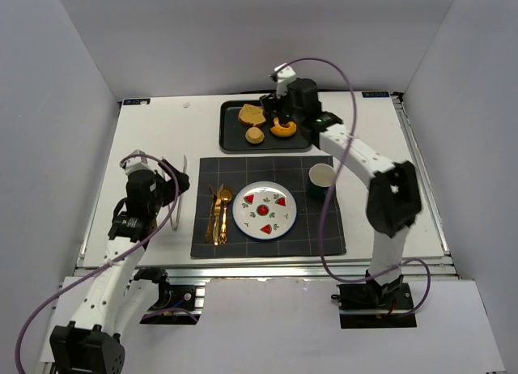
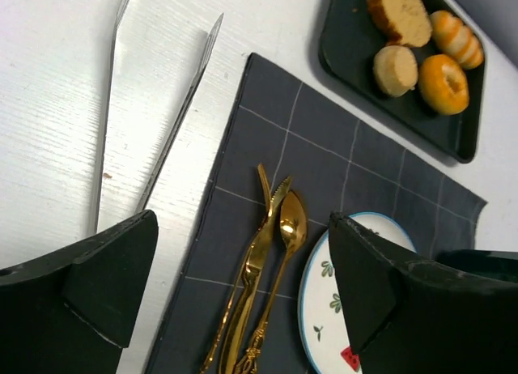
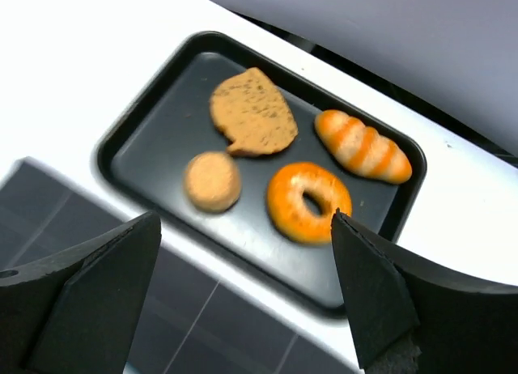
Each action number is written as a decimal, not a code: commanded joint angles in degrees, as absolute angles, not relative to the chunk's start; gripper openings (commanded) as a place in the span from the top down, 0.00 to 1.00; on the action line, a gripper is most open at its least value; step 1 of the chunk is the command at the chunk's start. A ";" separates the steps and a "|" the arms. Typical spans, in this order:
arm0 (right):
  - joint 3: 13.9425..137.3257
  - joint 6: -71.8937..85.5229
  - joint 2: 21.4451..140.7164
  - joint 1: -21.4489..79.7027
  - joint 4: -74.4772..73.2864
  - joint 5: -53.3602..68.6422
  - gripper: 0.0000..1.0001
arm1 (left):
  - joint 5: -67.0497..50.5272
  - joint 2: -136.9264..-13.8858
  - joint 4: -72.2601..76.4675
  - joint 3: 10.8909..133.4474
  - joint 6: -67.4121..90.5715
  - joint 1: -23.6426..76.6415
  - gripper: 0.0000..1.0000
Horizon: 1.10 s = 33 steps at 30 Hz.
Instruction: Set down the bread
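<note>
We find the bread (image 1: 252, 115) lying on the black tray (image 3: 137, 159) at the far side of the worktop (image 1: 154, 131). It is four pieces: a brown slice (image 3: 252, 113), a small round bun (image 3: 212, 180) just beside it, a glazed bagel (image 3: 283, 204) and a striped roll (image 3: 363, 146) nearest the tray's far corner. The right jaws hang above this tray, spread wide with nothing between them. The left jaws are spread as well and hold nothing; we see them to the left of the dark checked placemat (image 2: 324, 155). On that placemat sits a white plate (image 1: 265, 210) with red and green motifs. A gold knife (image 2: 255, 261), fork (image 2: 265, 184) and spoon (image 2: 291, 220) lie bunched together just left of the plate. A dark green cup (image 1: 321, 178) stands at the mat's far right corner. Silver tongs (image 2: 184, 107) lie on the bare worktop beside the mat's left edge.
</note>
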State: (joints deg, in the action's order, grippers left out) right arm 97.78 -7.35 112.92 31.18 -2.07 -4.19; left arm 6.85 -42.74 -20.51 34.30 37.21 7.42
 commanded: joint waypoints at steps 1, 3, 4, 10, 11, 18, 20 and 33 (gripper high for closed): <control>89.23 -2.37 102.24 29.54 -2.64 1.82 0.11 | 6.68 -45.69 -17.58 36.91 35.86 7.56 0.06; 77.93 -9.34 93.12 23.25 1.73 27.40 0.23 | 6.07 -48.85 -16.00 37.79 34.81 7.56 0.46; 75.61 -15.23 89.16 21.64 1.41 34.30 0.33 | 6.06 -50.52 -15.82 38.23 34.28 7.56 0.80; 68.81 -25.65 83.67 15.12 -14.46 54.31 0.29 | 12.64 -65.35 -27.56 47.08 24.38 7.65 0.04; 67.69 -25.40 83.06 14.86 -14.41 54.58 0.25 | 13.53 -68.78 -30.56 49.55 22.43 7.73 0.02; 64.16 -20.75 81.74 13.63 -9.15 55.11 0.20 | 11.77 -85.06 -25.85 52.03 10.82 7.73 0.03; 64.34 -20.57 81.91 12.66 -9.14 55.20 0.20 | 11.87 -88.85 -23.40 51.25 10.02 7.47 0.06; 63.63 -17.40 81.56 8.53 -7.03 55.99 0.19 | 3.60 -92.02 -14.33 42.80 12.92 3.25 0.48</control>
State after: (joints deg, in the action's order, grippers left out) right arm 63.61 -19.16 83.26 9.28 -9.54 54.22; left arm 7.62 -90.32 -15.00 45.52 12.23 4.08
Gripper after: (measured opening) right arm 0.807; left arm 0.587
